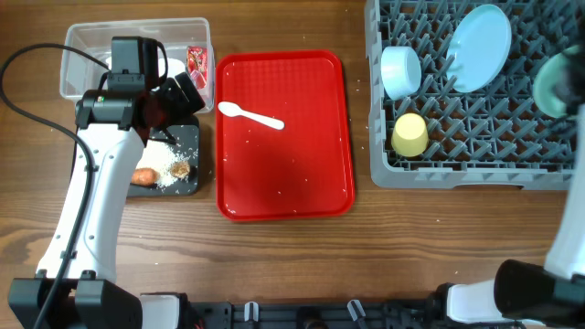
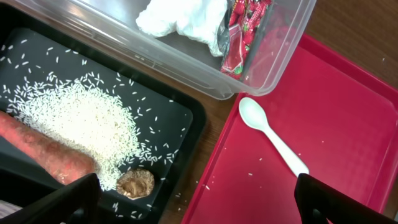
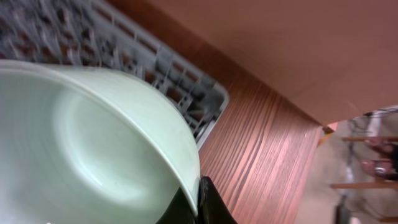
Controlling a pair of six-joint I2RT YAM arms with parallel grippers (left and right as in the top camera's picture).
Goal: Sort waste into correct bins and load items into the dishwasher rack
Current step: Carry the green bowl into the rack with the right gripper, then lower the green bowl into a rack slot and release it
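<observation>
Mint-green bowl [image 3: 93, 137] is in my right gripper [image 3: 200, 202]: jaws closed all the way onto its rim, one dark finger on each side of the edge. The bowl is tilted over the far right side of the dishwasher rack [image 1: 475, 174]; I can't tell whether it touches the pegs. Also in the rack: pale-blue plate [image 1: 482, 47] leaning among the pegs at the back, pale-blue bowl [image 1: 400, 70] on its side at the left edge, yellow cup [image 1: 409, 133] just in front of that bowl, near the front-left corner. Waste is all on the left. The clear tub [image 2: 155, 56] holds the crumpled napkin [image 2: 180, 15] and the red wrapper [image 2: 242, 31], which stands against the wall nearest the red tray. The black tray [image 2: 180, 112], just beside the tub, holds the rice [image 2: 87, 124] in a loose heap, with the carrot [image 2: 43, 149] lying along one side of it and the brown lump [image 2: 135, 183] touching the heap's edge (stray grains dot the rest of the tray floor). My left gripper [image 2: 199, 205] hangs above the seam between black tray and red tray [image 2: 348, 112], jaws spread fully wide, nothing between them. The white spoon [image 2: 273, 140] lies alone on the red tray, bowl end toward the tub, with a few rice grains near it. The red tray sits between bins and rack on the wooden table [image 1: 366, 265].
</observation>
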